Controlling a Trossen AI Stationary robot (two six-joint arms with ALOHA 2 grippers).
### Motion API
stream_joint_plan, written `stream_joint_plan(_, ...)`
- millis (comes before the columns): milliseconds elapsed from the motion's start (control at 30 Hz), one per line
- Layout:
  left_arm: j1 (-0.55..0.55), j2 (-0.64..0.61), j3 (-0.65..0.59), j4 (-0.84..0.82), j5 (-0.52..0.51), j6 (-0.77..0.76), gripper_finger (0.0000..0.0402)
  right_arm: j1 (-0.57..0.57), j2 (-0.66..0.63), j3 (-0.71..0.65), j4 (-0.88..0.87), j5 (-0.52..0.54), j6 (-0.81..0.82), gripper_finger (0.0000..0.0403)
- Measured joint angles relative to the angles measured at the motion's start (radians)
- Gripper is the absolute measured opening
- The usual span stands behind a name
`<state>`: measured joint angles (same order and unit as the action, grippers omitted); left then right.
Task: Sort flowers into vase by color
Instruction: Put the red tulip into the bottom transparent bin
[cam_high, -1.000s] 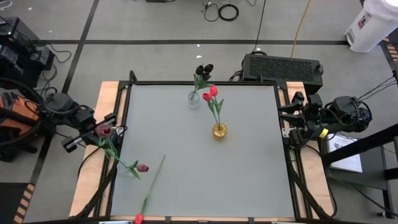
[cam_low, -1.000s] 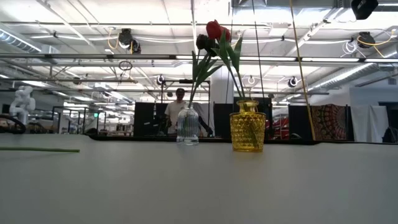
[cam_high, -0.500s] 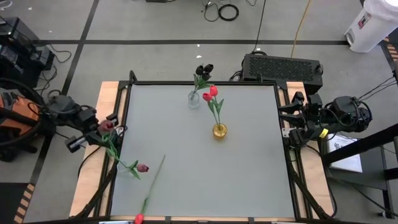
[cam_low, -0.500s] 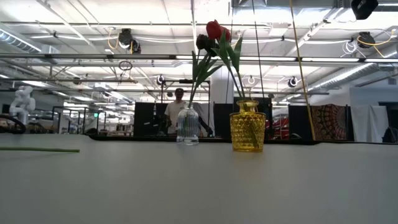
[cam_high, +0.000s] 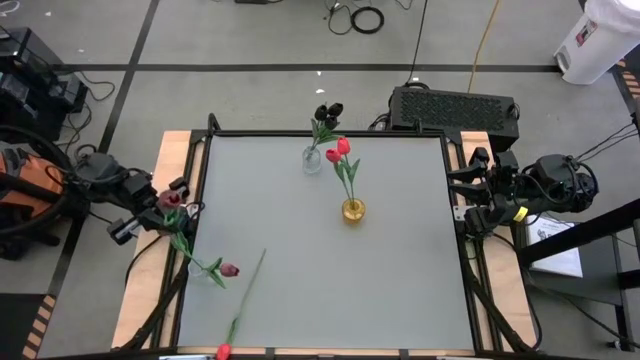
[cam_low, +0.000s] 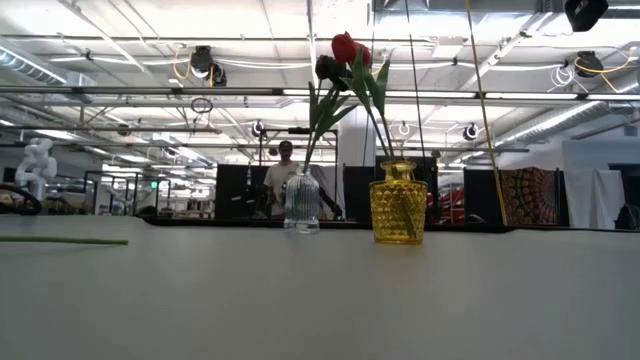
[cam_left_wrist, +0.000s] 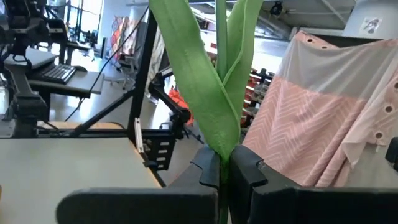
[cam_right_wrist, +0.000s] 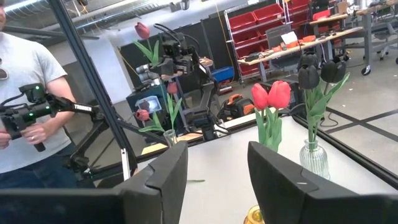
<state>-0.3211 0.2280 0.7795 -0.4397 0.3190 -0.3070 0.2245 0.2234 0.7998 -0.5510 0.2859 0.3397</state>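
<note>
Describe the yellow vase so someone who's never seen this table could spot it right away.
Look at the grey table, toward its far middle, where two vases stand close together. The yellow glass vase is the squat, patterned one holding two red tulips; its neighbour is a clear glass vase with black tulips.

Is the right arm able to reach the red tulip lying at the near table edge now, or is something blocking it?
Probably yes. The right gripper is open and empty at the table's right edge, and bare table lies between it and the red tulip. Whether the arm stretches that far is uncertain.
</note>
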Motion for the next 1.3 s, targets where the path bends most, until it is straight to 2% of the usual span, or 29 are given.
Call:
stream_joint_plan(300,0.0,-0.065,-0.015,-0.026,-0.009,0.001,0.0008,0.0,0.0,0.0,0.0,0.0,0.0,0.016)
stream_joint_plan(533,0.0,-0.109,-0.126,0.126,0.003,-0.11,0.0008,0.0,0.0,0.0,0.0,0.0,0.0,0.016)
stream_joint_plan(667,0.0,-0.111,-0.143,0.15,0.02,-0.131,0.0008,0.0,0.0,0.0,0.0,0.0,0.0,0.016)
stream_joint_plan(1300,0.0,-0.081,-0.148,0.09,0.049,-0.106,0.0008,0.0,0.0,0.0,0.0,0.0,0.0,0.016)
